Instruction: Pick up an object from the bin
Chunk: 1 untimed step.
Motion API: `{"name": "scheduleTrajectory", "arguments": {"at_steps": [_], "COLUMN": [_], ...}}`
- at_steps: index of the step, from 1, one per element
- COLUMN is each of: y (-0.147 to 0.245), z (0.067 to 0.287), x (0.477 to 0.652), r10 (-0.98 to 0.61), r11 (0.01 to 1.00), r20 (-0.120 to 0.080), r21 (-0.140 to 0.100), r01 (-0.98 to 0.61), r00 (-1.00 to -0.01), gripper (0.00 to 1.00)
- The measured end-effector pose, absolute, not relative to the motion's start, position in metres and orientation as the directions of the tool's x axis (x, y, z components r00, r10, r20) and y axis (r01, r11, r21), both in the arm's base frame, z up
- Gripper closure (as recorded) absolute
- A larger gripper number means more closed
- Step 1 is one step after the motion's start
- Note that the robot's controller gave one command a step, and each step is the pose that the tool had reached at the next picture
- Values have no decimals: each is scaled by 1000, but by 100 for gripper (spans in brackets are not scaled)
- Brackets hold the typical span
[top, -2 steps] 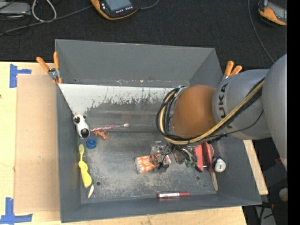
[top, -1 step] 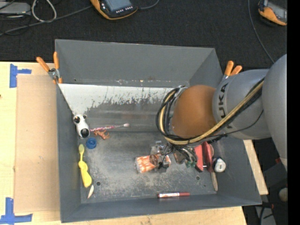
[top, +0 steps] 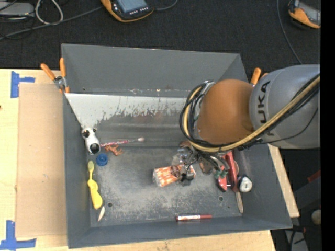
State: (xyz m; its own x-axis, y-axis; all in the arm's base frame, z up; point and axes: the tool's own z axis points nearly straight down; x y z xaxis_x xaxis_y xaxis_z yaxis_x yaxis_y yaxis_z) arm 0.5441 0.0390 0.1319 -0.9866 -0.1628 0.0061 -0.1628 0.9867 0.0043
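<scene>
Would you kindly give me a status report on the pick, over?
Gripper low at centre of bin, at the orange-and-white packet's right end. Grasp not confirmed. Red-handled tool close on the view's right; yellow brush far left, out of the way.

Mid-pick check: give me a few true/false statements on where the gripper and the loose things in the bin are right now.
1. The gripper is over the bin's left side. False: it is near the middle, at the right end of the orange-striped clear packet.
2. A yellow brush lies along the left wall. True.
3. A red pen lies by the wall at the view's bottom. True.
4. The blue cap sits on the packet. False: it lies apart, at the left, just above the brush.
</scene>
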Motion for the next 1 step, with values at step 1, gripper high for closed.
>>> {"name": "scheduleTrajectory", "arguments": {"at_steps": [1], "y": [41], "z": [209], "x": [558], "r10": [-97], "r11": [995], "r20": [8], "r21": [5], "r01": [-97], "r00": [-995], "gripper": [100]}}
